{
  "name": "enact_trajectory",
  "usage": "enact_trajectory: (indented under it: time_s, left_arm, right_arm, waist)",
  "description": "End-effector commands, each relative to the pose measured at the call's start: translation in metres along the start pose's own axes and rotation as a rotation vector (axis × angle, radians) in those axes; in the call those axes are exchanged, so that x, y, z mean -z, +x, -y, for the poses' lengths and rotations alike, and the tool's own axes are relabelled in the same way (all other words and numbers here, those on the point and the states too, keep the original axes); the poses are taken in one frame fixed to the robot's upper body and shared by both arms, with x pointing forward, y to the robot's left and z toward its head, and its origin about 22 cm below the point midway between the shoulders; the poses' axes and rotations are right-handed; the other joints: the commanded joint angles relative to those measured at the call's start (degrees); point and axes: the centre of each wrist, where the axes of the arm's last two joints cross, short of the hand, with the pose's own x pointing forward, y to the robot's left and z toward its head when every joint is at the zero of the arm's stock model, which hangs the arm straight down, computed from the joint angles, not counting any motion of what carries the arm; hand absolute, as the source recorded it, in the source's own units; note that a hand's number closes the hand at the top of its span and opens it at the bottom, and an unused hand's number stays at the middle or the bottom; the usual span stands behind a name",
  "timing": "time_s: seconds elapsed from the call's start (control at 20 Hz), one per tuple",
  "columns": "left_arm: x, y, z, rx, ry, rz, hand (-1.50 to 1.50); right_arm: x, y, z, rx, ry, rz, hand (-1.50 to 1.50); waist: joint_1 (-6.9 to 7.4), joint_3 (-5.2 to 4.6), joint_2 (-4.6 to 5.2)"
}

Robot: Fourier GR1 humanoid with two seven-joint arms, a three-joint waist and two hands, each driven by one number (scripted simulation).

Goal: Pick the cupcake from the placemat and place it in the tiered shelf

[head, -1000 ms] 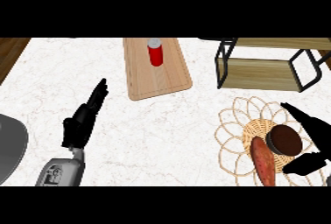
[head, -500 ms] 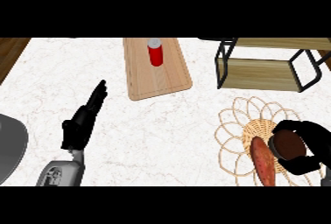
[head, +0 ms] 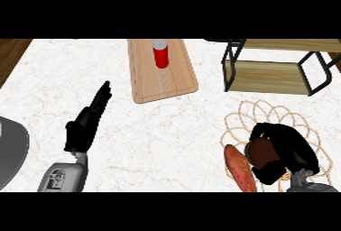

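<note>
Grey round object (head: 9,151) cut off at the far left edge, lying on the white marble counter (head: 166,135). Left hand (head: 86,122) just right of it, resting on the counter, fingers straight and together pointing up and to the right, open, holding nothing; grey forearm below it at the lower edge. Wooden cutting board (head: 165,74) in the upper middle, well apart from the left hand. Red can (head: 160,57) with a grey top standing on the board's far end. Tiered shelf (head: 268,76) at the upper right, black frame with wooden boards, nothing visible on them. Woven placemat (head: 266,115) below the shelf, near it but apart. Long reddish food piece (head: 240,170) on the placemat's lower left part. Cupcake (head: 264,151) just right of that piece, over the placemat, brown top showing. Right hand (head: 293,146) closed around the cupcake, fingers and thumb curled round it from the right, partly hiding it. Cannot tell whether the cupcake is lifted off the placemat.
</note>
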Motion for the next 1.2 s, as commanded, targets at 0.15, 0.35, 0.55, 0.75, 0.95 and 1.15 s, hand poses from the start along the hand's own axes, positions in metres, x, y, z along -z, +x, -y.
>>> enact_trajectory:
  time_s: [0.15, 0.35, 0.55, 0.75, 0.95, 1.15]
  left_arm:
    - [0.007, 0.003, -0.005, 0.000, -0.016, 0.004, 0.00]
    - [-0.002, -0.006, 0.006, -0.011, -0.034, -0.006, 0.00]
    - [0.010, 0.005, -0.007, -0.003, -0.001, -0.011, 0.00]
    - [-0.007, 0.011, 0.014, -0.018, 0.000, -0.005, 0.00]
    - [-0.007, 0.002, -0.001, -0.003, -0.014, -0.005, 0.00]
    - [-0.003, -0.001, -0.007, 0.007, -0.003, -0.006, 0.00]
  right_arm:
    - [-0.016, 0.135, -0.037, 0.066, -0.069, -0.026, 1.50]
    - [-0.029, 0.158, -0.036, 0.261, -0.156, 0.026, 1.50]
    - [-0.053, 0.182, -0.004, 0.450, -0.294, 0.144, 1.50]
    - [-0.074, 0.201, 0.025, 0.463, -0.417, 0.161, 1.50]
    - [-0.093, 0.201, 0.057, 0.469, -0.538, 0.110, 1.50]
    - [-0.099, 0.215, 0.086, 0.400, -0.661, 0.041, 1.50]
  waist:
    - [1.13, 0.07, 0.18]
    - [0.82, 0.13, 0.06]
    - [0.54, 0.11, -0.01]
    - [0.34, 0.11, -0.17]
    - [-0.16, 0.09, -0.17]
    - [-0.30, 0.02, -0.18]
